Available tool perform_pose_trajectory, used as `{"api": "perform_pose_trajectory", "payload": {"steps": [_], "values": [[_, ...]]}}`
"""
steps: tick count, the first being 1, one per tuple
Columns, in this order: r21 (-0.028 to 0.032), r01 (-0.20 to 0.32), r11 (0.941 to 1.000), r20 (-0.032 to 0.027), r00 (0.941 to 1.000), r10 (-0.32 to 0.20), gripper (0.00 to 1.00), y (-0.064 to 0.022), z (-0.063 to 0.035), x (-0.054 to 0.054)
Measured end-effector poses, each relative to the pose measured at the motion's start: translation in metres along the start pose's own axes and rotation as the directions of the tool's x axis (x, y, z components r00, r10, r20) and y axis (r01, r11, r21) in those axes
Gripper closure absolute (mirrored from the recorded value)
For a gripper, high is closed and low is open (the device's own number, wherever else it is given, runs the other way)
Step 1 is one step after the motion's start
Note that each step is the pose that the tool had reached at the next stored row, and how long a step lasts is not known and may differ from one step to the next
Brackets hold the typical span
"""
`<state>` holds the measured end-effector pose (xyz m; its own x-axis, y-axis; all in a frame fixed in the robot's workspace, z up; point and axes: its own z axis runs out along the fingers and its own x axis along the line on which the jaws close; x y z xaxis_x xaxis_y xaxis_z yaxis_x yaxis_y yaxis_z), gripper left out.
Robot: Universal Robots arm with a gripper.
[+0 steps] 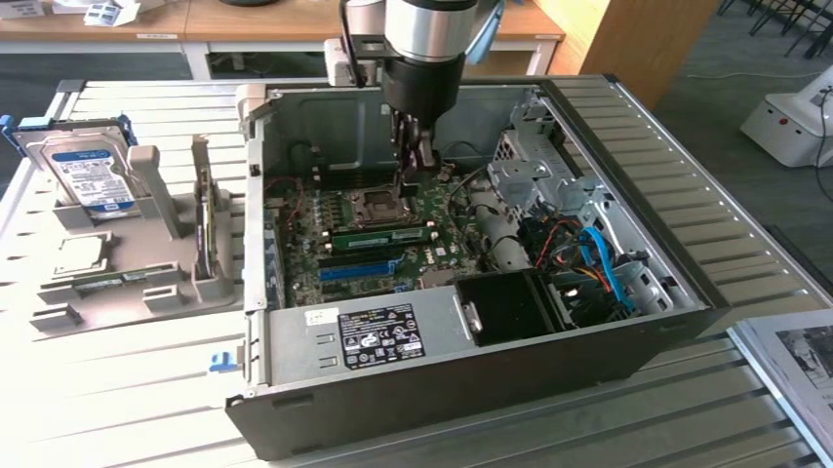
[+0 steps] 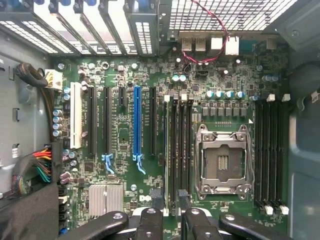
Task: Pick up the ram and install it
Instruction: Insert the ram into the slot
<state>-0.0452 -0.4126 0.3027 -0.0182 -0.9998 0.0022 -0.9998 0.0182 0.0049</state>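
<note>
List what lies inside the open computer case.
Inside the case: the motherboard with its blue slot and processor socket, the ram lying along the slots below the gripper, cables and drive bays. The power supply and the arm cover what lies beneath them.

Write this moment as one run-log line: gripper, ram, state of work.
gripper: open, down inside case, above motherboard | ram: lying in slot beside CPU socket | held: nothing

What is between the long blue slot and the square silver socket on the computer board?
In the exterior view, the green ram stands there, between the blue slot and the socket.
</note>
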Motion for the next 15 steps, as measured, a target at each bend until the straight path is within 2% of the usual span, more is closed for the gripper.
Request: {"api": "perform_pose_trajectory", "payload": {"steps": [15], "values": [[0.0001,0.0,1.0,-0.0051,1.0,0.0,0.75,0.0001,-0.0131,0.0]]}}
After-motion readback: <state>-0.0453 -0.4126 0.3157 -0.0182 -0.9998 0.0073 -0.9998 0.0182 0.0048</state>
